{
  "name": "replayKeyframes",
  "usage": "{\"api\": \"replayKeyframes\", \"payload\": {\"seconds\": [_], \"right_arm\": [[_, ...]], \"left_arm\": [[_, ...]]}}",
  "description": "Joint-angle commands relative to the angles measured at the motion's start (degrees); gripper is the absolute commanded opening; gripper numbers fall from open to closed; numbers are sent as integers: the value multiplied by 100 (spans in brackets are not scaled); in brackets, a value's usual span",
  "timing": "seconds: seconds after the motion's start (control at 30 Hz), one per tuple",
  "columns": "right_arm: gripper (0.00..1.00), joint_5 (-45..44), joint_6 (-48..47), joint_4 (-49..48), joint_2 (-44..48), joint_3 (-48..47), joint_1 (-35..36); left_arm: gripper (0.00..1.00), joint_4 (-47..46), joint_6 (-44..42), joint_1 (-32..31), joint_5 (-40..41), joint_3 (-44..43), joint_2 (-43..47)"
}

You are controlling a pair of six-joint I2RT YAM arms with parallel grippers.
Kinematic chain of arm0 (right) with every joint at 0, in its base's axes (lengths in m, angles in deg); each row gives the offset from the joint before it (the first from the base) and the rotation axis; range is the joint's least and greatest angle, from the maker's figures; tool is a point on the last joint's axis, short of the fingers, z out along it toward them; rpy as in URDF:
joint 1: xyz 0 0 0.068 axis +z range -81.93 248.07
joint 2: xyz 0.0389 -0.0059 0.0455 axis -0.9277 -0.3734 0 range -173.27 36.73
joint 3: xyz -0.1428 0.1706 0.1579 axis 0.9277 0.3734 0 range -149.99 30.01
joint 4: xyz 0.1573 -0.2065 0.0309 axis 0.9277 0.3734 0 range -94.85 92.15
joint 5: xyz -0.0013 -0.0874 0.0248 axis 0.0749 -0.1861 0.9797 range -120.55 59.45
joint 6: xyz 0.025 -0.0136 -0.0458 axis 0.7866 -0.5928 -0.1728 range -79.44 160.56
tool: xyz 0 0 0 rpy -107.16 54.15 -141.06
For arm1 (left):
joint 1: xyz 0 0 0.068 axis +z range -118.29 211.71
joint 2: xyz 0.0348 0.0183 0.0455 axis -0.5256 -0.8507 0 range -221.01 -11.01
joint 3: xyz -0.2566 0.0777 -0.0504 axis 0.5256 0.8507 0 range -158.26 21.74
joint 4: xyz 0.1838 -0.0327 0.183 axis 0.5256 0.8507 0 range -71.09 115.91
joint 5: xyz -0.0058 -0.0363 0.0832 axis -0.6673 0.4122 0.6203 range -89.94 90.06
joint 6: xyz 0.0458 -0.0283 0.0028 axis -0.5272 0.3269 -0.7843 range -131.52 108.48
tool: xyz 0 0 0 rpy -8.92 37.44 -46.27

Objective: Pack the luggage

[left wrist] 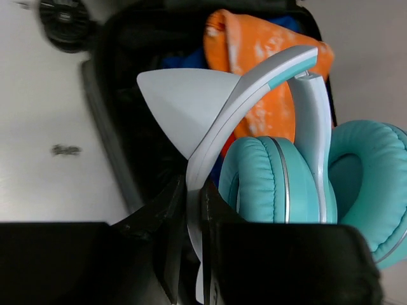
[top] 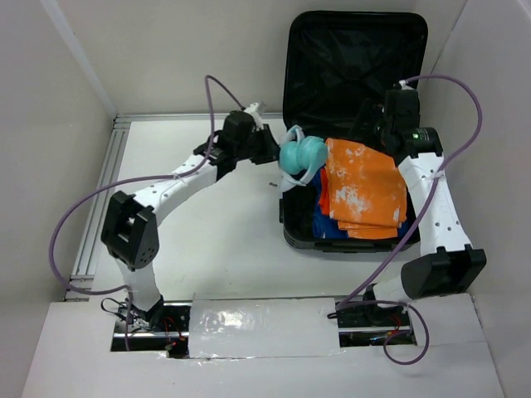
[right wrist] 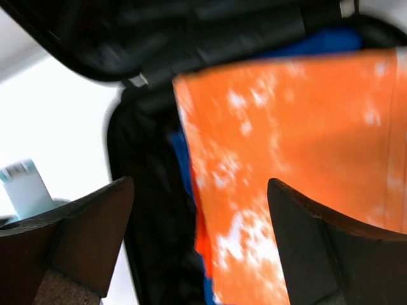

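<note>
The black luggage (top: 355, 50) lies open at the back right, its lid standing up. Inside it an orange-and-white folded cloth (top: 365, 189) rests on a blue garment (top: 325, 225). Teal headphones (top: 300, 157) with a white-grey headband hang over the luggage's left rim. My left gripper (left wrist: 194, 210) is shut on the headband (left wrist: 254, 95), with the ear cups (left wrist: 286, 184) to its right. High over the orange cloth (right wrist: 299, 159), my right gripper (right wrist: 200, 216) stands open with nothing between its fingers.
White walls close in the table on the left, back and right. A metal rail (top: 98, 199) runs along the left edge. The lid lining (top: 348, 75) rises right behind the right arm (top: 431, 199). Purple cables loop off both arms.
</note>
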Motion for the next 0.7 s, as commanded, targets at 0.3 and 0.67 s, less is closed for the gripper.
{"api": "replayKeyframes", "payload": {"seconds": [0.3,0.67], "right_arm": [[96,466,-290,153,789,1038,-591],[97,817,-536,92,843,1144,-1040]], "left_arm": [[0,-586,200,-794,400,-1460,-1544],[0,-911,-169,-794,479,-942,-1738]]}}
